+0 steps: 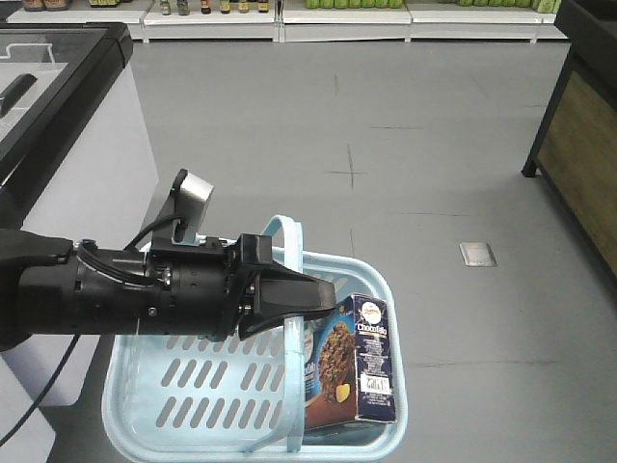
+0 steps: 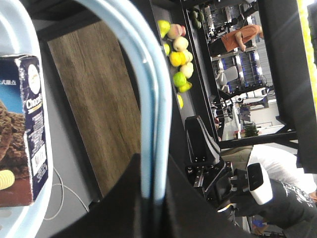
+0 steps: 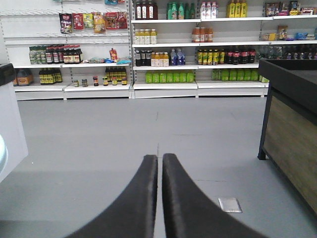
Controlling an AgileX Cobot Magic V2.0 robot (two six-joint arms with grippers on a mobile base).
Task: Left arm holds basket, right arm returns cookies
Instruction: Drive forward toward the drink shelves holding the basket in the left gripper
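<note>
The light blue basket (image 1: 193, 386) hangs at the bottom of the front view, its hoop handle (image 1: 289, 241) rising through the middle. My left gripper (image 1: 323, 294) is shut on that handle; in the left wrist view the blue handle (image 2: 151, 124) runs between the two black jaws of the gripper (image 2: 154, 186). The cookies (image 1: 362, 362), a dark navy box with a cookie picture, stand upright in the basket's right part and show at the left edge as the cookies (image 2: 25, 129). My right gripper (image 3: 160, 157) is shut on nothing, held level above the grey floor, away from the basket.
A dark wood-panelled counter (image 1: 578, 145) stands at the right, also seen as the counter (image 3: 292, 129). A white freezer case with a black rim is at the left. Shelves of bottles (image 3: 163, 54) line the far wall. A metal floor plate (image 1: 477, 254) lies beyond the basket.
</note>
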